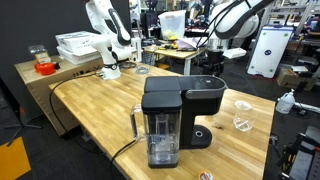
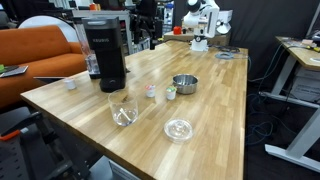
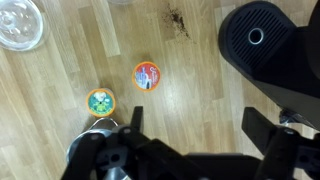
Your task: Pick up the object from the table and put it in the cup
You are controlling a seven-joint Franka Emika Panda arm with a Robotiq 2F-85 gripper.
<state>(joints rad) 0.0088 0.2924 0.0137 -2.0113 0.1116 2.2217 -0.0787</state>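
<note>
In the wrist view my gripper (image 3: 198,135) is open and empty, held high above bare wood. An orange-topped pod (image 3: 147,76) and a green-topped pod (image 3: 101,101) lie on the table ahead and to the left of the fingers. The clear lid (image 3: 20,22) sits at the top left corner. In an exterior view the pods (image 2: 151,91) (image 2: 170,92) lie mid-table, with the clear lid (image 2: 178,128) nearer the front edge. The gripper (image 1: 214,62) hangs above the coffee machine's far side in an exterior view.
The black coffee machine (image 1: 180,115) (image 2: 105,50) (image 3: 265,45) stands close by. A metal bowl (image 2: 184,83) (image 3: 95,145) sits beside the pods, partly hidden by my gripper in the wrist view. A taller clear glass (image 2: 123,108) stands near the front.
</note>
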